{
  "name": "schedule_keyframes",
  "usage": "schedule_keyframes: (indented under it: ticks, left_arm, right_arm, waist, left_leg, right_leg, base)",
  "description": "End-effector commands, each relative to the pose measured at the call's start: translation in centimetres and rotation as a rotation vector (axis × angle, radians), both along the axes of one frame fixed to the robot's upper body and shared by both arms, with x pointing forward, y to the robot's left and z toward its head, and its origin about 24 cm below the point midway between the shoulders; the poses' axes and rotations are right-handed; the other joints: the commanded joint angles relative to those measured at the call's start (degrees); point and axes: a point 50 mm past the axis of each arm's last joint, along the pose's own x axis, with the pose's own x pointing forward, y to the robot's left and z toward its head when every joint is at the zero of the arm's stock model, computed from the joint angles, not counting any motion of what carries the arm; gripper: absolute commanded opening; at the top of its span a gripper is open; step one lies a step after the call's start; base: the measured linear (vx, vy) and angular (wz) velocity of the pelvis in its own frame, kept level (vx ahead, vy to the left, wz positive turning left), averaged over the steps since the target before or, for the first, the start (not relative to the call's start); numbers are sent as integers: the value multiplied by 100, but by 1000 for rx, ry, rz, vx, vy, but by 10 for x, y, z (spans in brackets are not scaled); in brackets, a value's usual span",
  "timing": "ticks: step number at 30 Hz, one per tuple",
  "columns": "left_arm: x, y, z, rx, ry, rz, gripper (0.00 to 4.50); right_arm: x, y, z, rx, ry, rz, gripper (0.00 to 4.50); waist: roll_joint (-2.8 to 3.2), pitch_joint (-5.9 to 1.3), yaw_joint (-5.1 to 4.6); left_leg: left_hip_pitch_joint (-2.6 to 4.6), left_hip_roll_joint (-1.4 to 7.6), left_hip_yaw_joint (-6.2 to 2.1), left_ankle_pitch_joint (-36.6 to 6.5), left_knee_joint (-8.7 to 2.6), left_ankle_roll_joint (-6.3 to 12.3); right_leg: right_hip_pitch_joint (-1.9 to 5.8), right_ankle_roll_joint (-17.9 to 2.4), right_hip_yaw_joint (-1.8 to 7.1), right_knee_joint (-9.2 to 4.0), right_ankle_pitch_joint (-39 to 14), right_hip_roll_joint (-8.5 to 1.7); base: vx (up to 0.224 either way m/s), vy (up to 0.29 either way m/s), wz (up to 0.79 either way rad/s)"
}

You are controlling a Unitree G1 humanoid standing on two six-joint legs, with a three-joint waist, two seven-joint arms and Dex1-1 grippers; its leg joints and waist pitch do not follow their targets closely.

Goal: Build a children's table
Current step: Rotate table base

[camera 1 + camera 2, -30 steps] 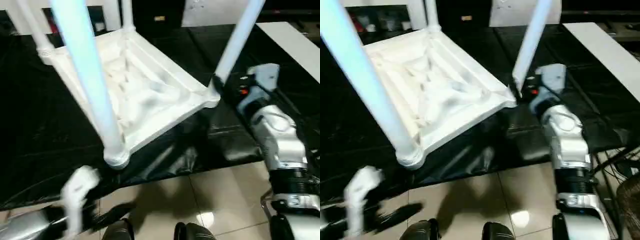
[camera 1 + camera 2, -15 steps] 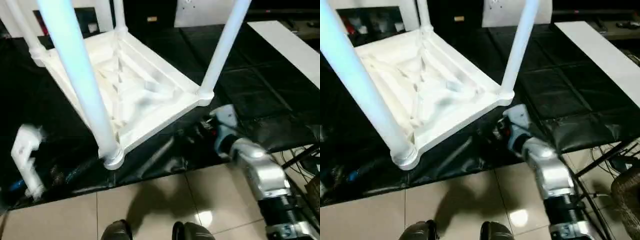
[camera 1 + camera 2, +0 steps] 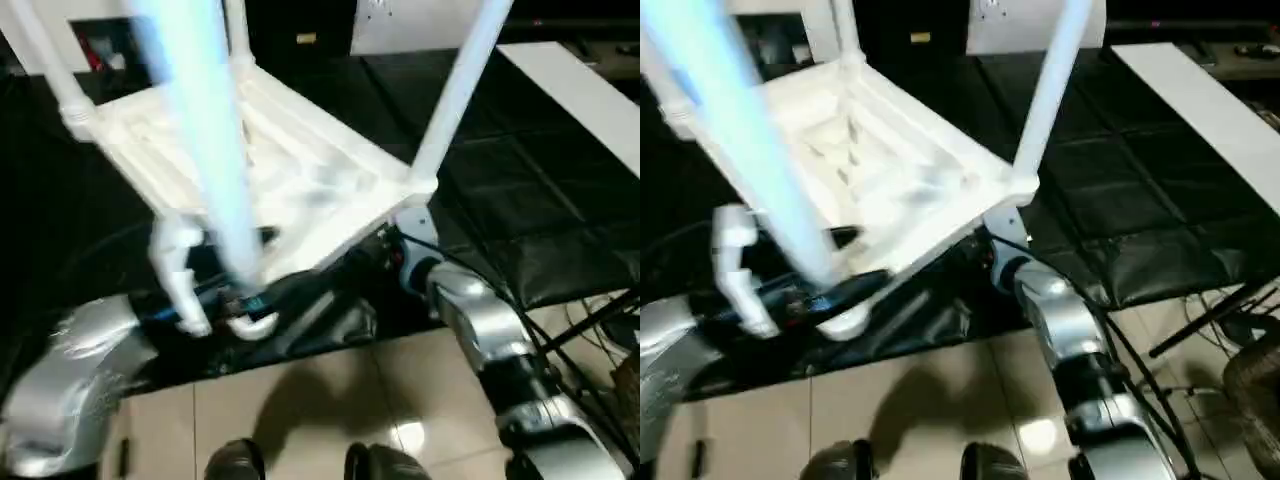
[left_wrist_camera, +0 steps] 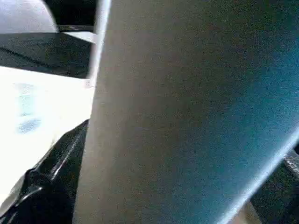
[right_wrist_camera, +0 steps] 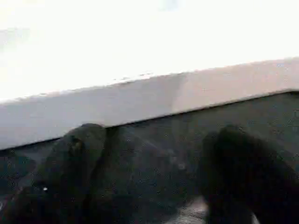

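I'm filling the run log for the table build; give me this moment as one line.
table: upside down on black sheet, legs up | left tool: at near-corner leg | right tool: open, under tabletop edge

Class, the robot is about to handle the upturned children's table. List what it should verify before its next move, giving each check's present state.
1. Four legs standing up on the children's table: ok.
2. Right gripper jaws open: ok.
3. Right gripper facing the tabletop edge: ok.
4. Left gripper beside the near leg: ok.
5. Near leg screwed fully home: cannot tell.
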Motion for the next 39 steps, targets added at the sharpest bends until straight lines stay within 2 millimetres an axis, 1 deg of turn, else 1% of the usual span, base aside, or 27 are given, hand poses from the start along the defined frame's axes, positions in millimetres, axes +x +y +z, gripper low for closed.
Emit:
schedule_keyframes:
  ticks: [1,2,3,4,5,6,7,8,9,10,11,12,13,15,18,22,23,27,28,29,30,31,33,35,36,37,39]
  left_arm:
    - [-2,-24,0,-21,-1,-92,449]
    - [-1,-28,1,-27,-4,-101,449]
    - [2,-34,2,-37,-12,-112,449]
    - [2,-35,2,-38,-14,-113,449]
    - [6,-45,4,-51,-26,-131,449]
    - [7,-46,4,-53,-28,-134,449]
    - [8,-51,5,-59,-32,-145,449]
    - [10,-58,7,-70,-41,-160,449]
    - [11,-62,8,-75,-45,-167,449]
    - [12,-67,9,-81,-50,-178,449]
    - [14,-75,10,-96,-56,-192,449]
    - [14,-80,11,-104,-58,-200,449]
    - [15,-87,12,-114,-67,-211,449]
    - [16,-91,13,-118,-70,-222,449]
    - [18,-101,14,-130,-80,-236,449]
    - [20,-108,16,-146,-88,-243,449]
    - [21,-110,17,-149,-93,-245,449]
    - [23,-117,19,-166,-106,-253,449]
    - [23,-119,20,-174,-108,-261,449]
    - [23,-121,21,-180,-110,-266,449]
    - [23,-124,23,-189,-115,-270,449]
    - [24,-127,24,-194,-119,-271,449]
    - [26,-130,25,-192,-137,-259,449]
    - [29,-130,25,-188,-150,-239,449]
    - [34,-127,25,-179,-161,-204,449]
    - [45,-119,25,-152,-185,-122,449]
    - [52,-110,23,-118,-197,-72,449]
  right_arm:
    - [3,7,2,13,-9,6,450]
    - [4,8,2,16,-11,6,450]
    - [6,11,3,20,-12,8,450]
    - [6,11,3,21,-13,8,450]
    - [8,14,4,26,-17,10,450]
    - [9,14,4,27,-17,10,450]
    - [9,15,4,30,-19,11,450]
    - [11,17,5,35,-24,12,450]
    - [12,18,5,38,-26,13,450]
    - [12,19,5,40,-29,16,450]
    - [13,21,5,42,-32,20,450]
    - [13,22,5,44,-33,22,450]
    - [13,25,5,51,-34,28,450]
    - [14,26,4,54,-34,32,450]
    - [13,31,2,67,-32,54,450]
    - [13,33,1,68,-33,51,450]
    - [13,33,1,69,-34,51,450]
    - [14,36,0,81,-37,56,450]
    - [13,37,1,86,-38,61,450]
    - [13,38,1,89,-38,65,450]
    - [13,39,0,90,-39,67,450]
    - [13,41,0,90,-40,67,450]
    - [14,40,0,88,-44,51,450]
    - [14,39,-1,88,-45,39,450]
    - [15,36,-2,84,-45,22,450]
    - [16,28,-4,71,-48,-18,450]
    - [16,16,-5,62,-56,-66,450]
  waist:
    - [82,-427,1]
    - [87,-430,8]
    - [75,-429,2]
    - [66,-434,-7]
    - [82,-435,-20]
    - [78,-426,-22]
    - [77,-422,-20]
    - [109,-435,-7]
    - [86,-436,-21]
    - [83,-445,-24]
    - [103,-447,-33]
    - [97,-449,-28]
    - [93,-445,-24]
    - [83,-459,-23]
    - [89,-461,-27]
    - [85,-457,-53]
    - [101,-457,-59]
    - [94,-459,-76]
    - [130,-462,-69]
    - [106,-466,-78]
    - [104,-464,-79]
    - [133,-464,-76]
    - [106,-469,-88]
    - [108,-469,-82]
    - [100,-469,-89]
    - [98,-466,-91]
    - [93,-459,-93]
  left_leg:
    - [107,194,-32,-911,-329,92]
    - [107,197,-36,-941,-326,74]
    - [93,199,-41,-976,-331,51]
    - [90,191,-39,-997,-325,55]
    - [87,188,-40,-1011,-325,54]
    - [103,191,-36,-1076,-325,54]
    - [96,192,-38,-1133,-323,27]
    - [104,197,-41,-1134,-317,10]
    - [90,198,-42,-1135,-319,10]
    - [86,203,-49,-1097,-318,11]
    - [99,199,-37,-1102,-310,28]
    - [105,198,-33,-1111,-302,36]
    - [81,200,-41,-1103,-307,54]
    - [77,195,-38,-1028,-297,108]
    - [61,197,-40,-976,-293,180]
    - [74,209,-41,-1050,-295,208]
    - [72,213,-45,-1079,-297,199]
    - [69,213,-42,-1069,-294,239]
    - [70,212,-47,-1050,-291,248]
    - [70,214,-43,-1024,-290,270]
    - [68,213,-44,-1012,-290,281]
    - [65,214,-47,-1008,-288,297]
    - [64,215,-41,-1031,-284,323]
    - [62,216,-47,-1035,-287,341]
    - [59,215,-47,-1038,-287,347]
    - [66,214,-47,-1046,-288,354]
    - [77,213,-47,-1101,-292,332]
  right_leg:
    - [322,-1334,318,-340,-436,-389]
    - [332,-1314,318,-342,-502,-399]
    - [345,-1268,315,-348,-588,-400]
    - [343,-1239,316,-355,-645,-402]
    - [340,-1220,312,-366,-713,-395]
    - [319,-1208,313,-387,-801,-392]
    - [326,-1195,313,-392,-917,-404]
    - [326,-1195,314,-387,-908,-407]
    - [326,-1206,311,-387,-867,-401]
    - [336,-1231,304,-367,-763,-399]
    - [314,-1265,303,-378,-697,-387]
    - [313,-1292,307,-377,-665,-392]
    - [337,-1312,303,-375,-642,-397]
    - [346,-1327,307,-363,-554,-402]
    - [357,-1392,299,-359,-469,-409]
    - [348,-1439,293,-370,-541,-410]
    - [349,-1462,288,-374,-562,-415]
    - [355,-1497,291,-370,-498,-416]
    - [357,-1514,289,-362,-457,-417]
    - [361,-1533,291,-361,-376,-411]
    - [363,-1545,290,-358,-353,-412]
    - [364,-1576,288,-357,-329,-419]
    - [369,-1606,289,-369,-328,-421]
    - [373,-1595,286,-369,-378,-424]
    - [373,-1587,285,-372,-387,-421]
    - [366,-1574,285,-373,-414,-418]
    - [360,-1527,284,-385,-546,-424]
  base:
    - [0,0,0]
    - [0,0,0]
    - [0,0,0]
    - [0,0,0]
    - [0,0,0]
    - [0,0,0]
    - [0,0,0]
    - [0,0,0]
    - [0,0,0]
    - [0,0,0]
    - [0,0,0]
    - [0,0,0]
    - [0,0,0]
    - [0,0,0]
    - [0,0,0]
    - [0,0,0]
    - [0,0,0]
    - [0,0,0]
    - [0,0,0]
    - [0,0,0]
    - [0,0,0]
    - [0,0,0]
    - [0,0,0]
    - [0,0,0]
    - [0,0,0]
    - [0,0,0]
    - [0,0,0]
